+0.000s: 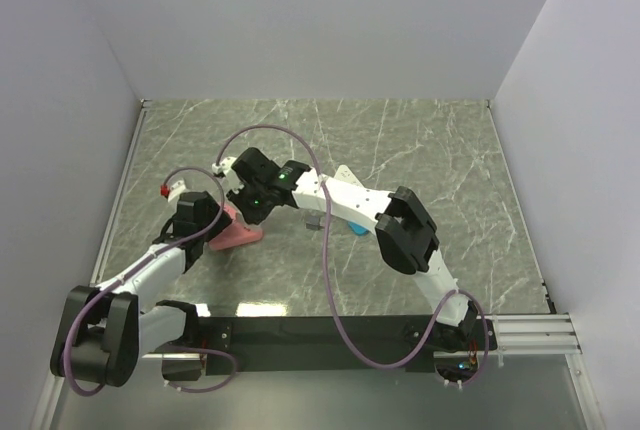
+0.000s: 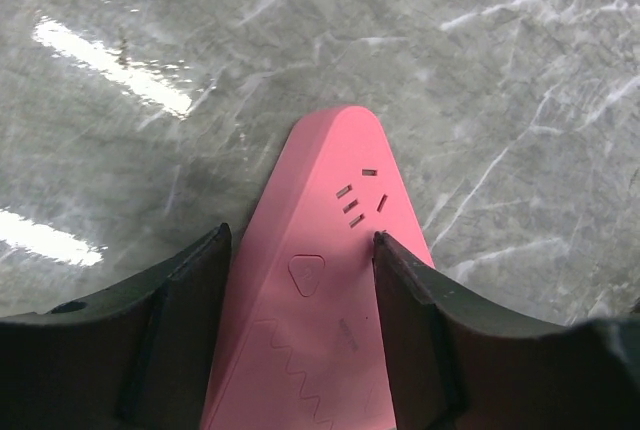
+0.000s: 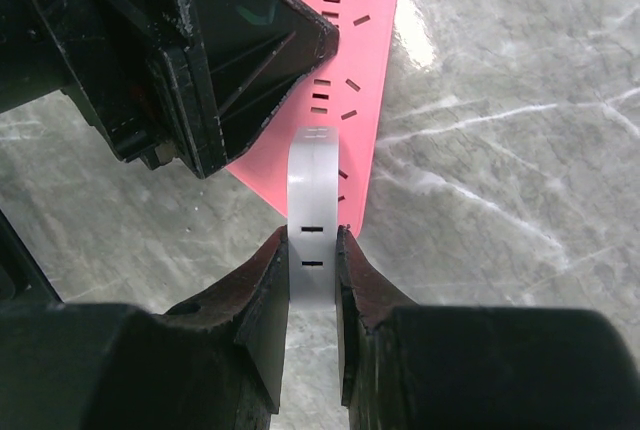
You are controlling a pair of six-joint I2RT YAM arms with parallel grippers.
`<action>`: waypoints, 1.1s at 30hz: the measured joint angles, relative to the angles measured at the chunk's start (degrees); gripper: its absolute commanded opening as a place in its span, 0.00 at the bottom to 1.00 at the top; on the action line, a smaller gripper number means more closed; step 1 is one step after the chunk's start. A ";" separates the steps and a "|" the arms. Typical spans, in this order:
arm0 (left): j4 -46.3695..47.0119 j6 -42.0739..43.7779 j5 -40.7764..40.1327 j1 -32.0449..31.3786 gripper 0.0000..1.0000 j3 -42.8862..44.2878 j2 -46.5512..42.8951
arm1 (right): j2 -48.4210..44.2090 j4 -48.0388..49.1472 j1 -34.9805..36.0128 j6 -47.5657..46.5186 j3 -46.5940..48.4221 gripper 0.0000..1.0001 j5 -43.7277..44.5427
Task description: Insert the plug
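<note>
The right gripper (image 3: 312, 242) is pinching the plug (image 3: 312, 190), its fingers narrow and pressing on both flat sides. The plug is looking pale white and slightly see-through, a slim flat piece with a rounded far end and two short dark slots on the face turned to the wrist camera. Its long axis is running straight out along the fingers, away from that camera and toward the strip (image 3: 372, 50). Its tip is overlapping the strip's near edge in this view; whether it is touching, I cannot tell.

The left gripper (image 2: 300, 245) is gripping the strip through its thickness, one dark finger on the socket face and the other on the back. The strip is showing up glossy pink, with a cluster of small socket slots, a triangular mark and a zigzag line pressed into its top. It is being held tilted over the marble table (image 1: 420, 140), its long axis heading away from the left wrist camera, rounded end farthest.

From above, the two arms are meeting at the table's left side, and only a bit of pink is peeking out beneath them; the plug is hiding under the right wrist. The right wrist camera is catching several more slot groups along the strip, plus the black body of the left gripper over it. A blue item (image 1: 357, 229) and a grey one (image 1: 313, 220) are sitting near the right arm, seen only from above.
</note>
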 measured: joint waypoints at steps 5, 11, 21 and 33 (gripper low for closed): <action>1.90 0.39 -0.24 -1.18 0.45 0.09 1.11 | -0.02 -0.57 -0.52 0.00 0.02 0.00 -0.02; 2.19 0.83 -0.46 -1.60 0.45 0.85 2.03 | 0.00 -0.83 -0.81 0.94 -0.02 0.00 -0.09; 2.36 0.96 -1.57 -1.90 0.43 1.01 2.03 | -1.81 4.46 -2.10 4.09 -4.98 0.00 -2.82; 2.16 1.46 -3.80 -2.75 0.43 2.16 3.21 | -2.86 8.26 -2.47 6.60 -8.00 0.00 -3.21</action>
